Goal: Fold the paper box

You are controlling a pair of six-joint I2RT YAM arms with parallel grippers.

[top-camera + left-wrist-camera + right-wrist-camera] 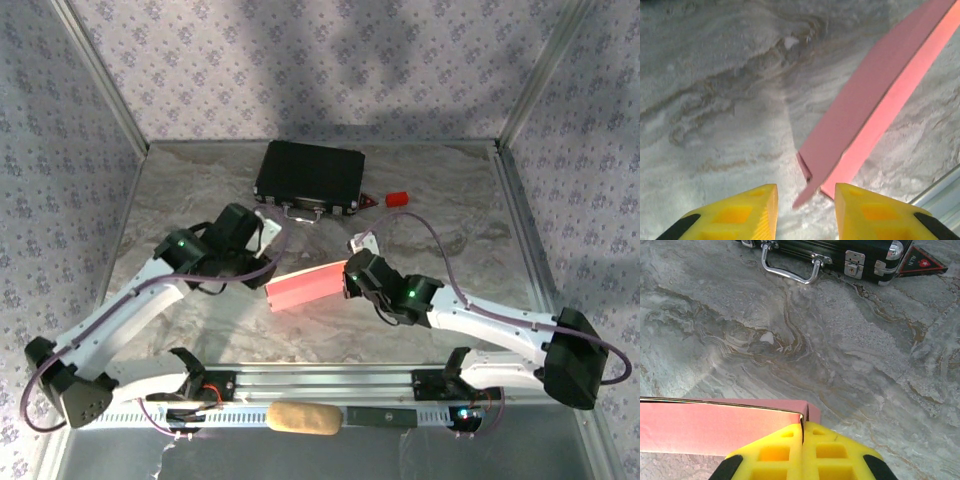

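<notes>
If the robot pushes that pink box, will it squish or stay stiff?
Probably squishes a bit: the paper box looks like thin, hollow card. Likely very light too, since the right gripper holds it by one pinched edge. It might slide easily on the smooth table.

The grey marbled tabletop [200, 190] is seen whole from a fixed camera set high behind the arm bases and tilted down. The left wrist view is taken close above the surface, past its own yellow jaws, along the thin pink card box [865, 110]. The right wrist view is aimed farther, towards the black latched hard case [840, 250]. Box and tabletop are shared by all three.
</notes>
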